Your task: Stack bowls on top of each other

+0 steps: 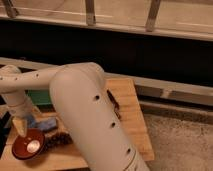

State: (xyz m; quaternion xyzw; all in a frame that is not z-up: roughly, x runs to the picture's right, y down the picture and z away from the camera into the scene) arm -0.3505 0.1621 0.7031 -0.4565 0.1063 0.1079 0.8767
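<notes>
- Risk 1, misplaced release: the end effector (pixel 22 131) sits at the lower left, just above the far rim of the bowl (pixel 29 147). Whether it is parted, closed or clamped on anything cannot be told. If it carries something and lets go off-centre, the item may land on the rim and tip out.
- Risk 2, bowl identification: only 1 bowl outline is plain, a red-orange rim with a dark inside and a pale shiny spot at the centre. It may be 2 bowls already nested, or 1 bowl alone; this cannot be told. A wrong reading would lead to a needless re-grasp or an unfinished stack.
- Risk 3, edge loss: the bowl rests on the wooden worktop (pixel 131 112) near its front-left corner. A sideways push from the end effector could slide it toward the edge.
- Risk 4, neighbouring items: a blue cloth-like object (pixel 46 123) lies just beside the bowl, and a dark patch (pixel 57 140) lies to its right. A low sweep could drag either into the bowl.
- Risk 5, occlusion: the arm (pixel 90 120) covers most of the worktop centre, so anything there is hidden and a collision would go unseen.
</notes>
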